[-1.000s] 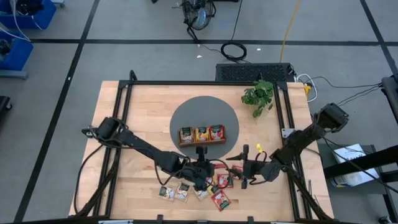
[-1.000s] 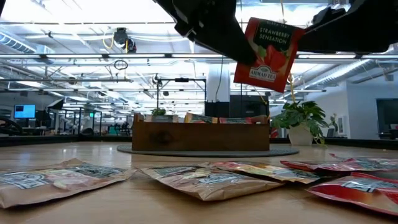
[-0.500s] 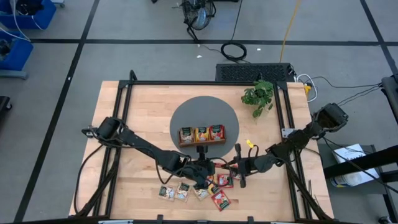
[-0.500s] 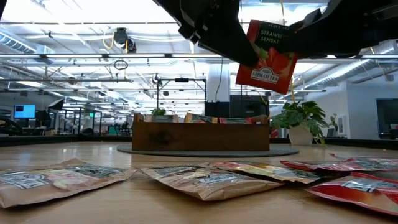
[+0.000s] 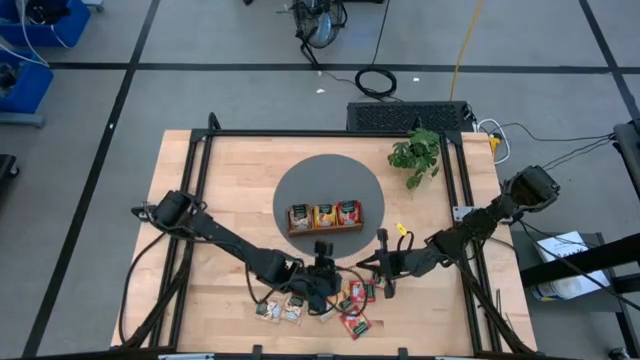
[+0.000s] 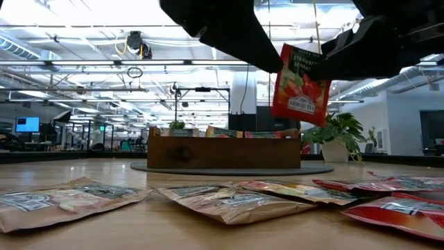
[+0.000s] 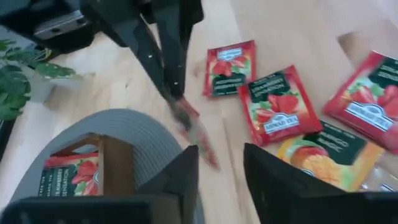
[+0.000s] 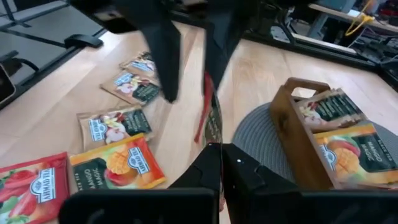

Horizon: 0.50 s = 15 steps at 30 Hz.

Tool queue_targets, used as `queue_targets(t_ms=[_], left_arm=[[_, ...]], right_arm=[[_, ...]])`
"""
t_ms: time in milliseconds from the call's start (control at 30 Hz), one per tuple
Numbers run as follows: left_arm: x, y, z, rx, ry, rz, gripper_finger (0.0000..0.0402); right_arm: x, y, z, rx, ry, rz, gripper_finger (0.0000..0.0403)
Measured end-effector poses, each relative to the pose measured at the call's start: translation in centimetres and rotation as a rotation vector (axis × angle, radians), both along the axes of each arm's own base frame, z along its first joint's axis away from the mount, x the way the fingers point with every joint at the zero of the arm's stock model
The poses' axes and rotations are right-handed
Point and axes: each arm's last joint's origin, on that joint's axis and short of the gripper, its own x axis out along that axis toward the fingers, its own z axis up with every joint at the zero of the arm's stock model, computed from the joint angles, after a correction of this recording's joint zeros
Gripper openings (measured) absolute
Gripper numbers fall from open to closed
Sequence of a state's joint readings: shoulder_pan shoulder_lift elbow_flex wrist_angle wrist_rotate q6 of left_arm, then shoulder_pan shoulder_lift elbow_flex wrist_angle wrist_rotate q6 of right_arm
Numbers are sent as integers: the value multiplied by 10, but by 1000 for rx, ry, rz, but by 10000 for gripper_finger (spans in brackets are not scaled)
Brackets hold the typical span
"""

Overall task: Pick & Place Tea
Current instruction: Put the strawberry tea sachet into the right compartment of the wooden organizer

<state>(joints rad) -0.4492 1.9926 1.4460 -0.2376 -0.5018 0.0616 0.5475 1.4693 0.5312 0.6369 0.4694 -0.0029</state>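
- Left arm (image 5: 225, 240): slim matte-black links, bulkier rounded joint housing at its base, loose black cables trailing there.
- Right arm (image 5: 480, 225): same black build, boxy dark base joint.
- Fingers (image 7: 186, 177): flat, dark, tapering plates.

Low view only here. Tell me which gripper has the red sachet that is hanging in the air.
Observer: The right gripper is shut on the red sachet; its wrist view shows the fingers pinching one edge.
Operator: Report the left gripper.
Observer: The left gripper is open, with its fingers apart on either side of the sachet.
Operator: Tell me where the red ones go.
Observer: From above, the wooden tray holds red sachets in the compartment toward the right arm's side.
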Motion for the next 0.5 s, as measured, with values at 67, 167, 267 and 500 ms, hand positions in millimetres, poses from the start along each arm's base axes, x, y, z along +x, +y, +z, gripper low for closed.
queue_targets(t_ms=[67, 167, 267, 500], left_arm=[[-6, -4, 2, 4, 22, -5, 147], [-19, -10, 4, -66, 80, 61, 159], [-37, -23, -2, -130, 154, 134, 154], [-81, -75, -23, -60, 22, 32, 70]], right_arm=[[0, -1, -1, -2, 7, -5, 0], [-1, -2, -1, -10, 21, -5, 0], [-2, -7, 4, 1, 24, -20, 0], [-8, -29, 27, 80, 44, 7, 0]])
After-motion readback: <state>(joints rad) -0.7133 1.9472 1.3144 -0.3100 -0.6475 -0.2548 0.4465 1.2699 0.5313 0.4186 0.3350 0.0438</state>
